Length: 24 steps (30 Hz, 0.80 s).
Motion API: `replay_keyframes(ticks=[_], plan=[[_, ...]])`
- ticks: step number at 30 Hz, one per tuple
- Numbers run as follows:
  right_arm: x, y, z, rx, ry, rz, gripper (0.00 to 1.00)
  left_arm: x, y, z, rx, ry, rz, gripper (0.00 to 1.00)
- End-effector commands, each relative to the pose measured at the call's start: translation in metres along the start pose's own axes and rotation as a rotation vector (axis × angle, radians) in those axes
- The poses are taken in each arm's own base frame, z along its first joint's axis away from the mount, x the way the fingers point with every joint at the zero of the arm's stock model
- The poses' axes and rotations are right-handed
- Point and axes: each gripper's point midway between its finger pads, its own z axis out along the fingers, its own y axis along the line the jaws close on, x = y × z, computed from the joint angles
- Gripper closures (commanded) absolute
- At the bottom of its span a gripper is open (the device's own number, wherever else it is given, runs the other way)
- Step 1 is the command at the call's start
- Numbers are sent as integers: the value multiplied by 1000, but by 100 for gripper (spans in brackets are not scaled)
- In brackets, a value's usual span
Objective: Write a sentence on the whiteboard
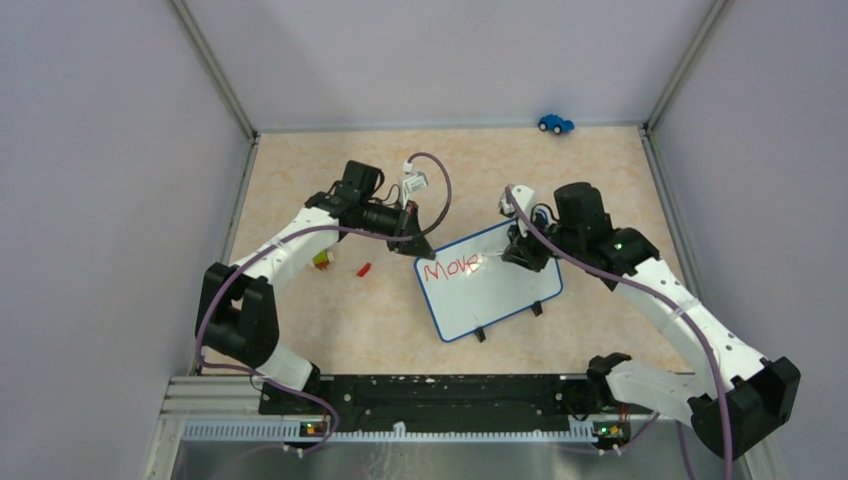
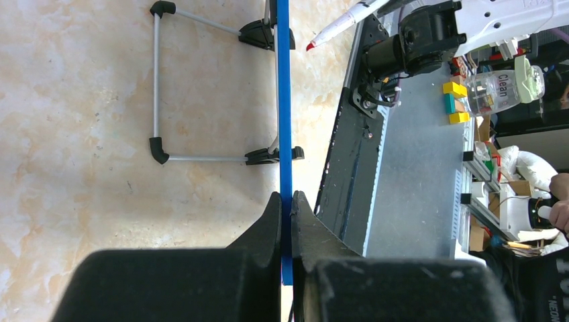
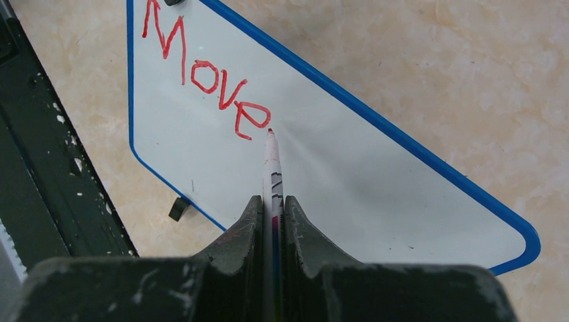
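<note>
The whiteboard (image 1: pixel 500 290), white with a thin blue rim, stands tilted on its black feet mid-table. In red it carries the sentence (image 1: pixel 448 267), which reads "Move" (image 3: pixel 201 74). My left gripper (image 1: pixel 420 247) is shut on the board's blue rim (image 2: pixel 285 134) at the far left corner, jaws pinching the edge (image 2: pixel 286 201). My right gripper (image 3: pixel 272 201) is shut on a white marker (image 3: pixel 273 168), held over the board's face (image 3: pixel 349 181). The marker's red tip (image 3: pixel 270 131) sits just past the final "e". In the top view the right gripper (image 1: pixel 522 250) hovers at the board's far edge.
A red marker cap (image 1: pixel 364 268) and a small yellow-green object (image 1: pixel 321 259) lie left of the board. A blue toy car (image 1: pixel 555 123) sits by the back wall. Grey walls close in three sides. The black mounting rail (image 1: pixel 430 395) runs along the near edge.
</note>
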Motion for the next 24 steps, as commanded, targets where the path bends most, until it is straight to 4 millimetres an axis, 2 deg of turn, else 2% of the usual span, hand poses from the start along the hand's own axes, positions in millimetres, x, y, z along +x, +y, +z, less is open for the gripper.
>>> replay_keyframes(ticks=[1, 11, 21, 24], plan=[[-13, -7, 4, 26, -36, -40, 100, 3, -3, 2, 21, 15, 25, 100], [0, -13, 14, 44, 24, -36, 100, 4, -2, 3, 22, 18, 21, 100], [22, -8, 12, 36, 85, -43, 100, 5, 0, 4, 24, 21, 15, 100], [21, -10, 10, 47, 86, -46, 100, 4, 0, 4, 24, 21, 14, 100]])
